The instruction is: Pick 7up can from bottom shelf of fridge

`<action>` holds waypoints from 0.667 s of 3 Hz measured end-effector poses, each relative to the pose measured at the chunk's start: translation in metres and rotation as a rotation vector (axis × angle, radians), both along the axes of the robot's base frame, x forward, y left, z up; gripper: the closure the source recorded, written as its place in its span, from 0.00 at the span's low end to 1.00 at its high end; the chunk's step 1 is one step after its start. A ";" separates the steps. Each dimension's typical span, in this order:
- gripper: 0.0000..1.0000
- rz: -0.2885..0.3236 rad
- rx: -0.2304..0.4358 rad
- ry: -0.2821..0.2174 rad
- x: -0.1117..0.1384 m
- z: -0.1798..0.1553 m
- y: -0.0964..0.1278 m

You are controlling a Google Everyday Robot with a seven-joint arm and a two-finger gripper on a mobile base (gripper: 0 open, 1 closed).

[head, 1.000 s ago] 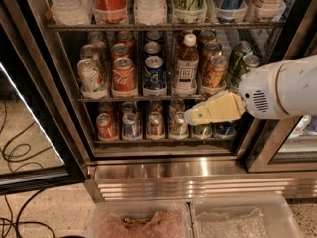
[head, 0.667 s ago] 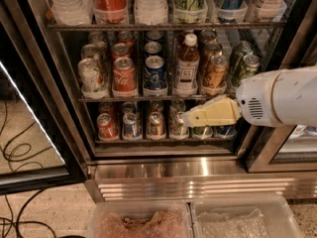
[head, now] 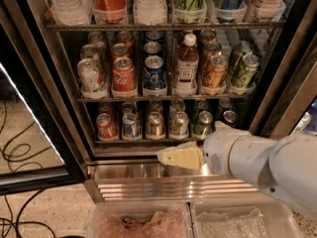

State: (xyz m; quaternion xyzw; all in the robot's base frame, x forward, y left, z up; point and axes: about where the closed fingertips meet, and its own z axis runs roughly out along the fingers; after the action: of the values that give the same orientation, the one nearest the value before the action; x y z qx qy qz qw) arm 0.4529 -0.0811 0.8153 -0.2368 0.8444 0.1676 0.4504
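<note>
Wrong-can risk
My gripper (head: 181,157) hangs below the 7up can (head: 179,124) on the fridge's (head: 277,83) bottom shelf (head: 143,142); my jaws are open. A copper can (head: 155,124) and a dark green can (head: 203,124) flank it closely; an off-line approach would knock one.

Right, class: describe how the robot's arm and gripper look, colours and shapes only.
The gripper, in front of the ribbed steel base, is a pale cream-yellow, blunt-tipped wedge. The arm is smooth, rounded white casing. No cables or markings show.
</note>
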 end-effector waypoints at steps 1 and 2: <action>0.00 -0.069 0.042 -0.052 0.008 -0.001 -0.005; 0.00 -0.068 0.036 -0.057 0.008 0.002 -0.004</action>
State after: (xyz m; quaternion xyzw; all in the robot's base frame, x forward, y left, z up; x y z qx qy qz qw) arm 0.4606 -0.0854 0.8170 -0.2046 0.8356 0.1606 0.4838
